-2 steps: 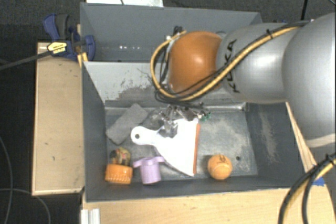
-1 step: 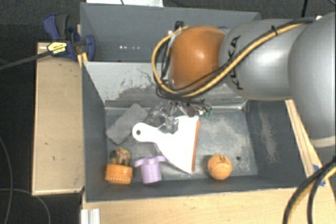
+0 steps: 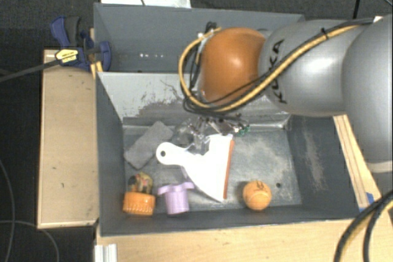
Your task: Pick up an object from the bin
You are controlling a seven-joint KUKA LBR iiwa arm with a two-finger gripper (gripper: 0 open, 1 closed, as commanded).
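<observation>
grey bin floor [image 3: 273,150], tool [image 3: 199,137] half hidden beneath the orange wrist cover [image 3: 230,64], grip unreadable, above a white scoop [image 3: 209,169]

We see the arm [image 3: 344,70] cut off at the right edge, its orange cover [image 3: 230,64] hiding much of the gripper [image 3: 198,139]. We cannot name the small thing [image 3: 141,182] atop the orange cup [image 3: 138,204].

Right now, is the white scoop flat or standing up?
Flat: scoop lies broad-side on the bin floor, tool above its broad blade's upper corner.
</observation>
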